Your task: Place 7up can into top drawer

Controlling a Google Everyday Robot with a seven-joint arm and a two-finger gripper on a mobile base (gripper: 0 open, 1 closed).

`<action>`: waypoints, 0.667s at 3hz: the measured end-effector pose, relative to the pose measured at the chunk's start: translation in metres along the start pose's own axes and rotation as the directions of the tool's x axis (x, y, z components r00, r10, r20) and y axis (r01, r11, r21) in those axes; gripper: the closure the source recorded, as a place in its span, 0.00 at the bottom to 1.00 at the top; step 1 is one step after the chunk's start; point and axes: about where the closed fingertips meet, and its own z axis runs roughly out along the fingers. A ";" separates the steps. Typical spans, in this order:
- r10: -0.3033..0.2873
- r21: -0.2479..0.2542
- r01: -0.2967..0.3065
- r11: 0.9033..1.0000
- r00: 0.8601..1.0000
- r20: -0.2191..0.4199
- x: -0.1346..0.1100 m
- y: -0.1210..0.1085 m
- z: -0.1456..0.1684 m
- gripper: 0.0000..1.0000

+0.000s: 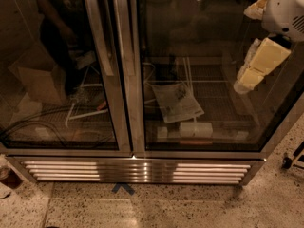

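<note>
At the upper right edge, the robot's gripper (256, 68), pale blocky plastic below a rounded white arm joint (285, 8), hangs in front of the right glass door (204, 42) of a steel-framed cooler (130, 80). It is open and empty. Where the 7up can lies, and which way it points, cannot be seen. Behind the glass, a folded newspaper (176, 101) and a white box (195, 128) rest on a wire shelf (223, 94). Below, a louvred steel grille (137, 171) meets open speckled floor (190, 208).
</note>
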 end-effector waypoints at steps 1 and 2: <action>-0.037 -0.085 0.036 0.996 0.999 -0.011 -0.009 -0.025 0.009 0.00; -0.080 -0.200 0.079 0.977 0.997 0.001 -0.014 -0.025 0.012 0.00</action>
